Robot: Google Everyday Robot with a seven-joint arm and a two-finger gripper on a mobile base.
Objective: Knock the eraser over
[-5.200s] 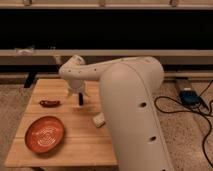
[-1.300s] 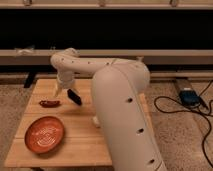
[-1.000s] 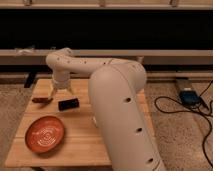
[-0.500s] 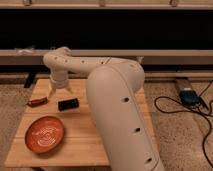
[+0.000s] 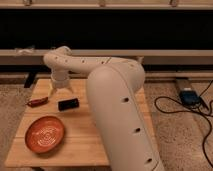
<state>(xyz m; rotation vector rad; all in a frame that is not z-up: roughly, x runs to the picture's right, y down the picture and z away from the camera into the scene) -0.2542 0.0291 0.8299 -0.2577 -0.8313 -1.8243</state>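
The eraser [image 5: 68, 104] is a small black block lying flat on its long side on the wooden table [image 5: 75, 150], left of the middle. My gripper [image 5: 60, 88] hangs from the white arm [image 5: 107, 100] just behind and slightly left of the eraser, well above the table and apart from the eraser.
A dark red chilli-shaped thing [image 5: 37, 101] lies left of the eraser. An orange bowl [image 5: 45, 135] sits at the front left. The arm's thick white link covers the table's right half. Cables and a blue box [image 5: 189, 95] lie on the floor at right.
The gripper has swung left and back across the table. The eraser went from under the gripper to lying flat, and has stayed put since. The chilli shifted slightly left.
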